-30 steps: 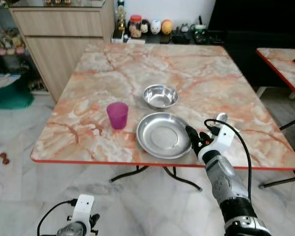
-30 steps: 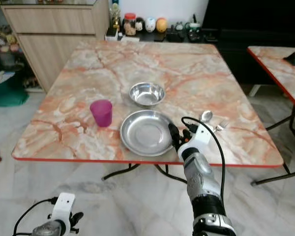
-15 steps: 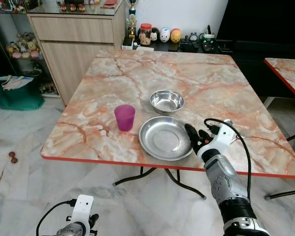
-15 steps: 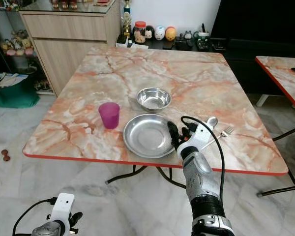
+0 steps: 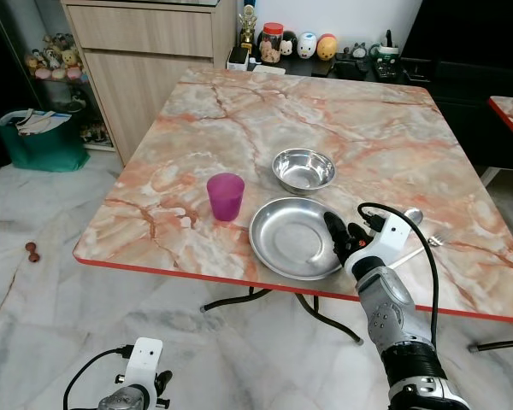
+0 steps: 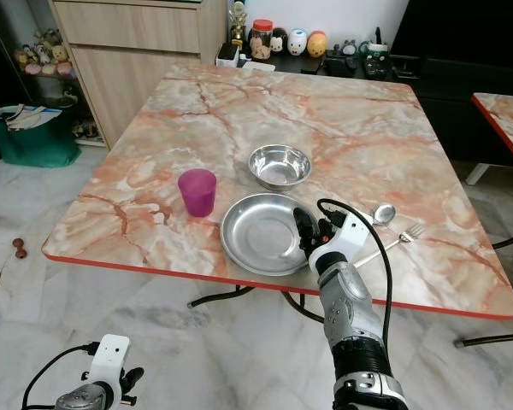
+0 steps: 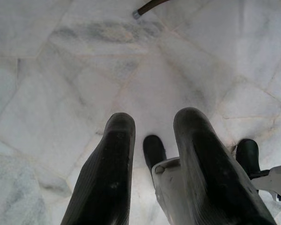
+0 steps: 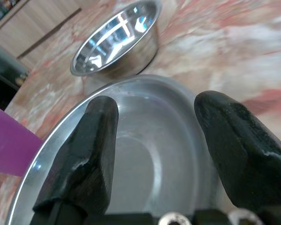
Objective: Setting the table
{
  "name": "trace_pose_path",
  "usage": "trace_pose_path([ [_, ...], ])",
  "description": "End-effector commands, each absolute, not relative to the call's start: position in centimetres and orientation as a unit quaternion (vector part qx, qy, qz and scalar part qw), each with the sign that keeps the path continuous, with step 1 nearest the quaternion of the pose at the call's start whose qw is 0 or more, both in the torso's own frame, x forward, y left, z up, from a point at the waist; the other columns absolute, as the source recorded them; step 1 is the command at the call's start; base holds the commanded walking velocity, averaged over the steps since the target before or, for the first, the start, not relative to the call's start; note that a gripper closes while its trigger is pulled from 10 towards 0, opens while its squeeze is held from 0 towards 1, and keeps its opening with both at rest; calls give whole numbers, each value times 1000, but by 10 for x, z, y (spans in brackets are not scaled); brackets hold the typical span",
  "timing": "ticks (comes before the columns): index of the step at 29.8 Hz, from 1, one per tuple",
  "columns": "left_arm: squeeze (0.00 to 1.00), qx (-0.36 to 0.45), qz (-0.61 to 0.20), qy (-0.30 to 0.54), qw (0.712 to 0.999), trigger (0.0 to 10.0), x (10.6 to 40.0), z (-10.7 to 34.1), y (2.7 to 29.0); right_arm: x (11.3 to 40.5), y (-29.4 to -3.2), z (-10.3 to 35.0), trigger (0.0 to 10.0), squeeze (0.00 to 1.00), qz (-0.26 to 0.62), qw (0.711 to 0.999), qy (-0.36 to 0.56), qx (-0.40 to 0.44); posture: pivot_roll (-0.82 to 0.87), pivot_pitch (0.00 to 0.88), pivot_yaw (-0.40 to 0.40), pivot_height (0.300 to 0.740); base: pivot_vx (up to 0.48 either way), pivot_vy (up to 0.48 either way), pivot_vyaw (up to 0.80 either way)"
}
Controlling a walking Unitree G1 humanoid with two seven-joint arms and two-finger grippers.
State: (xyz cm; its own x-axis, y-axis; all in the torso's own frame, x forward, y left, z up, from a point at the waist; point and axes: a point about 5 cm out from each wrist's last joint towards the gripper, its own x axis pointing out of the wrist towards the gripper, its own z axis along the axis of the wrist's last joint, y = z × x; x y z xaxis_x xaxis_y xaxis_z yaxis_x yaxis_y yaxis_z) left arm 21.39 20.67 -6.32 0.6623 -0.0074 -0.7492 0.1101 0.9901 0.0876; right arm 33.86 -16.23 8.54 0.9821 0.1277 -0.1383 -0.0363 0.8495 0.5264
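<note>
Right wrist view — fingers spread over plate; bowl beyond.

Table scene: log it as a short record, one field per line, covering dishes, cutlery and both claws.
table: marble-patterned top, red edge
plate: steel, near front edge
bowl: steel, just behind the plate
cup: purple, upright, left of the plate
spoon and fork: right of the plate
right claw: open, over the plate's right rim
left claw: open, low over the floor, idle

On the table, the bowl sits behind the plate, cup left, spoon and fork right.
</note>
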Motion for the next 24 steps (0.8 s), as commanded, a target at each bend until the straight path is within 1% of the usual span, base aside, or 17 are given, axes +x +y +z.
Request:
trace_pose_path([
  [1, 0, 59, -35, 413, 908, 10000, 212, -65, 205, 342, -165, 91, 10000, 0, 38, 958, 80, 272, 28, 0, -52, 740, 0, 0, 0],
  [8, 0, 62, -38, 414, 907, 10000, 212, -65, 204, 342, -171, 93, 10000, 0, 19, 959, 71, 275, 30, 0, -52, 740, 0, 0, 0],
  [17, 0, 67, -41, 417, 906, 10000, 210, -65, 208, 339, -172, 72, 10000, 0, 2, 955, 141, 261, 30, 0, -52, 740, 0, 0, 0],
  [24, 0, 67, -38, 421, 904, 10000, 206, -67, 212, 344, -170, 77, 10000, 0, 8, 954, 129, 271, 35, 0, -53, 740, 0, 0, 0],
])
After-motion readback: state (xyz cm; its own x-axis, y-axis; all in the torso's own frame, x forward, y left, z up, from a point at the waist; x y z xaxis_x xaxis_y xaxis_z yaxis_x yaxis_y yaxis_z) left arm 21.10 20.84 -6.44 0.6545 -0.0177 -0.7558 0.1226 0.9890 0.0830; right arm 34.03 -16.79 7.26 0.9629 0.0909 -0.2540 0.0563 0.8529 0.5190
